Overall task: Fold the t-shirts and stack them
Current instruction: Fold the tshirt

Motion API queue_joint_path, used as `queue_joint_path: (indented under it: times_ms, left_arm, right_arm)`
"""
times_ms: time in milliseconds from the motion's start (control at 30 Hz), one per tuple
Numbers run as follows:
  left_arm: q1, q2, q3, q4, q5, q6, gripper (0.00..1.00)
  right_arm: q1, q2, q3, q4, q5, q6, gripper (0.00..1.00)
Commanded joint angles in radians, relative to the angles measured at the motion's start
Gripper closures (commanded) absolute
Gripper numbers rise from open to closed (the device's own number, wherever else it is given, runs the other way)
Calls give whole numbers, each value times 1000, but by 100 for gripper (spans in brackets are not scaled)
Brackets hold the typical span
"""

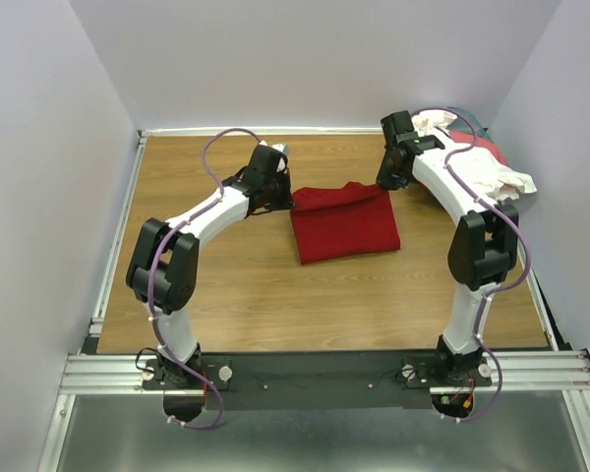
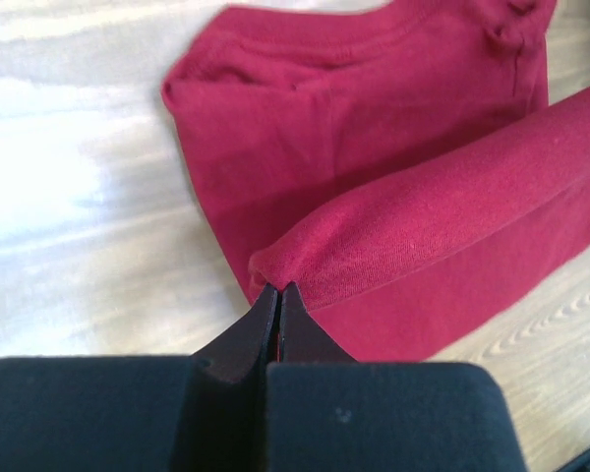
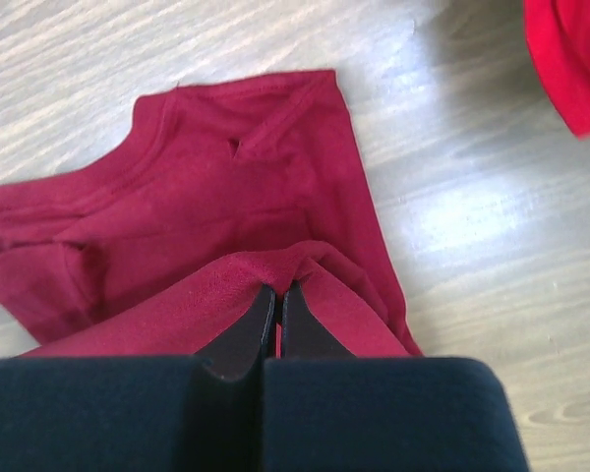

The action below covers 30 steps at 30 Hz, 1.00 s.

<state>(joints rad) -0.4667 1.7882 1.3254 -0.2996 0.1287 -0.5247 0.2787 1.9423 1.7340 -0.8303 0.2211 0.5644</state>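
Plainly, we have the crimson t-shirt [image 1: 344, 224] near the middle of the table [image 1: 236, 295], already folded down to a rough rectangle, with the other shirts heaped in a pile [image 1: 492, 169] well apart at about 2 o'clock. The left gripper [image 2: 278, 292] has its jaws pressed together on a raised ridge of crimson cloth at the shirt's 10 o'clock corner, and the right gripper [image 3: 278, 287] is pinched just as tightly on the same ridge at the 2 o'clock corner. We judge the step in hand to be carrying the near edge over toward 12 o'clock to halve the shirt. To do it well, we should move both arms in step and at one height, with the ridge between them lightly taut so that it neither sags nor drags the lower layers. We should then lay it square on the far edge before letting go. The shirt's long axis runs roughly from 9 to 3 o'clock, its right end tipped a little toward 2. The ribbed neckline appears to lie along the far side, pointing toward 12, though the fold partly hides it.
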Motion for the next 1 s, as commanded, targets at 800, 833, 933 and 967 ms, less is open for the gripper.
queue_joint_path:
  times_ms: [800, 833, 933, 967]
  left_arm:
    - [99, -79, -136, 201, 129, 20, 2]
    - [99, -88, -159, 220, 138, 14, 2]
    - [97, -110, -235, 293, 178, -14, 2]
    - [94, -112, -250, 295, 189, -23, 2]
  right_arm:
    - [2, -35, -126, 201, -294, -49, 32]
    - [11, -42, -126, 212, -304, -47, 32]
    - [51, -52, -194, 235, -325, -43, 36]
    - [59, -52, -227, 249, -334, -40, 37]
